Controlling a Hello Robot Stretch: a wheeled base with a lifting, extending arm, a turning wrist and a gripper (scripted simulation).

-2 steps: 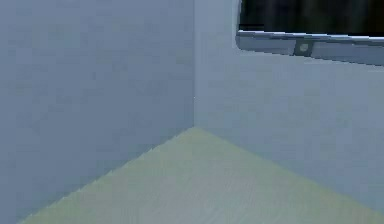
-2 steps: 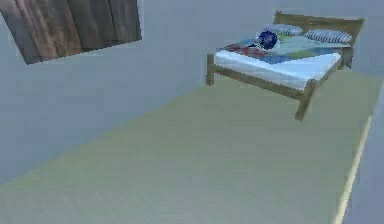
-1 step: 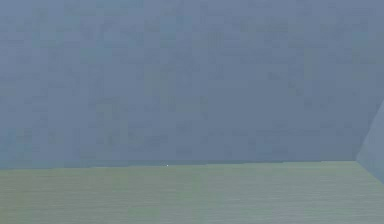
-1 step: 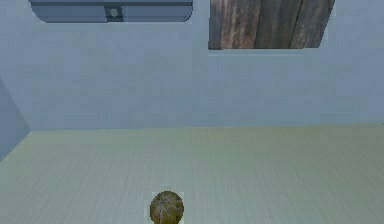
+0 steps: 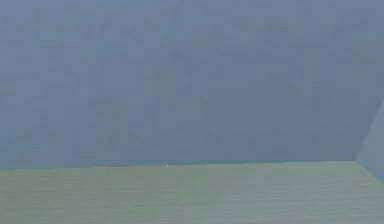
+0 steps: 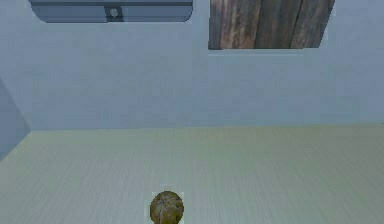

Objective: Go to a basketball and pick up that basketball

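The basketball is lying on the pale floor at the bottom centre of the arm side view, well apart from the blue wall. The base is probably needing a small, slow nudge forward to bring the arm's line onto the ball before lowering and reaching. The claw's state cannot be told.

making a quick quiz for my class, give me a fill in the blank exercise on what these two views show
1. In the arm side view, the brownish ball rests on the pale ____.
2. The ball sits near that picture's ____ edge, about midway across.
3. The wooden panel is on the wall at the arm side view's upper ____.

Missing words: floor; bottom; right
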